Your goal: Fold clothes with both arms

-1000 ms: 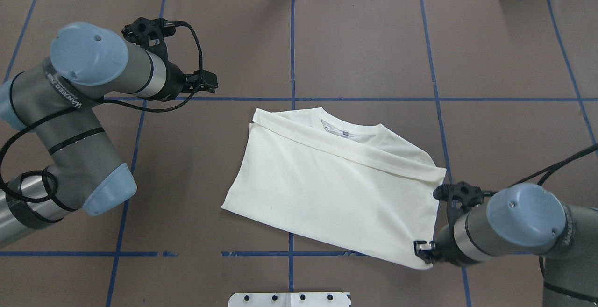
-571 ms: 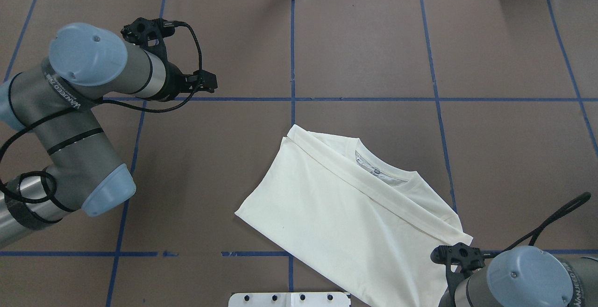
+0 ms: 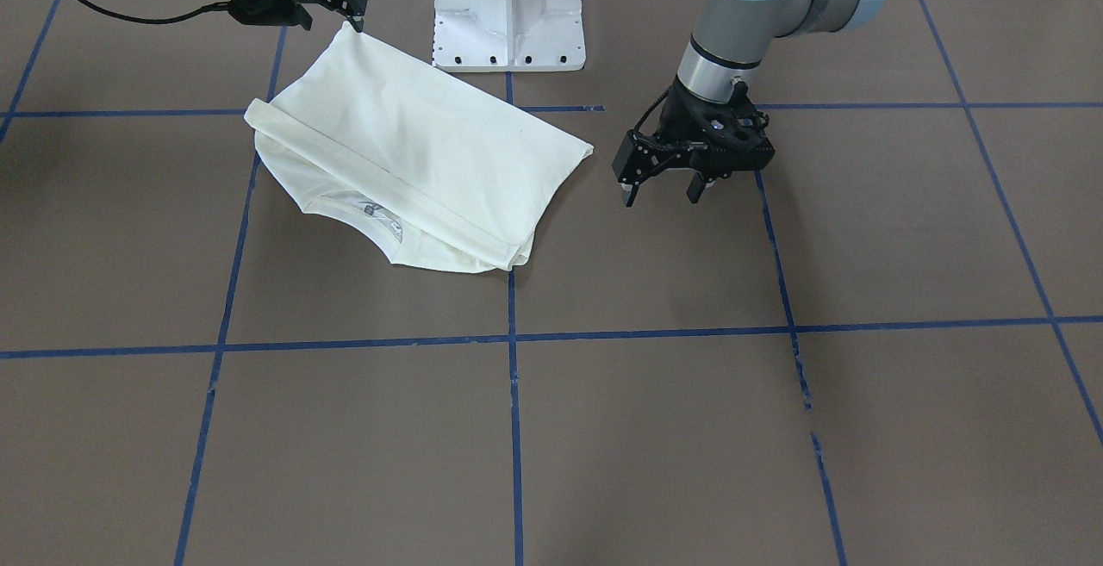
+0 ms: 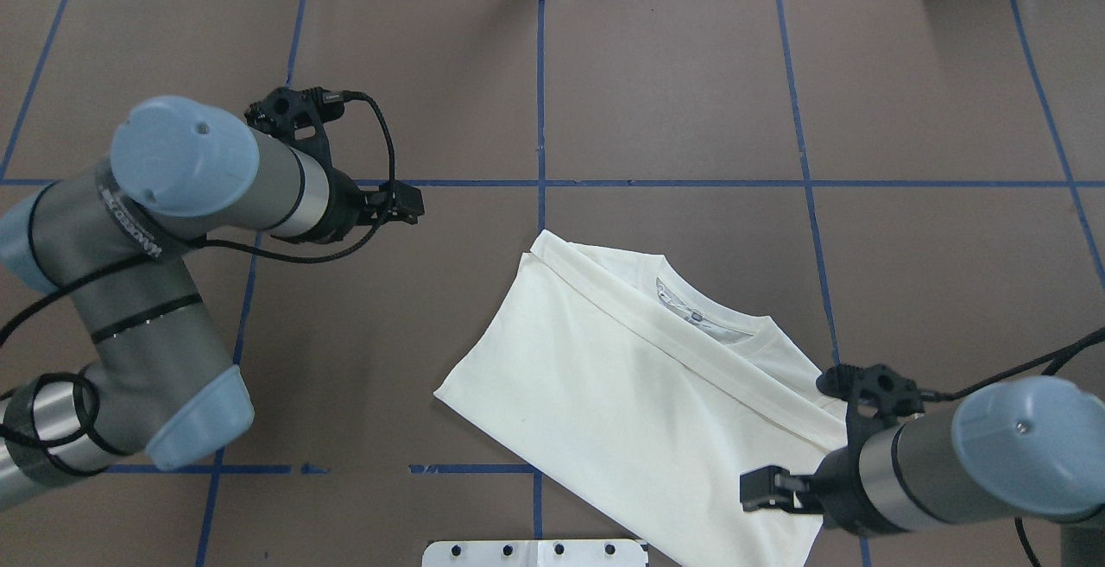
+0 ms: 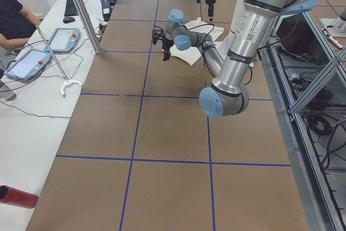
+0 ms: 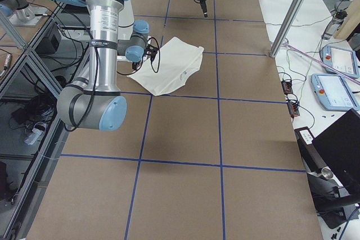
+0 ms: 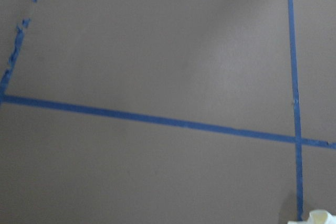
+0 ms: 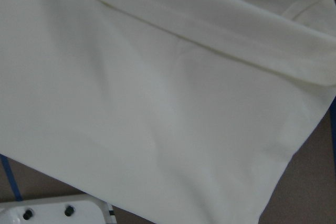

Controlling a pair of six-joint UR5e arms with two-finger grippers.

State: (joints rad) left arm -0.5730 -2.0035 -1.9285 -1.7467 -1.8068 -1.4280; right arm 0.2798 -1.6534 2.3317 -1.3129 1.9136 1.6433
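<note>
Currently: left gripper splayed over table; right gripper splayed at shirt corner, pedestal beside.

table: brown | blue tape grid | side bench: white

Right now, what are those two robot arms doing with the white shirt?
They are folding a cream shirt, which lies partly folded on the brown table, plain side up with the neck label showing. The right gripper sits at the shirt's corner nearest the white base; whether it is pinching the cloth is unclear. The left gripper hangs open over bare table beside the shirt, touching nothing.
</note>
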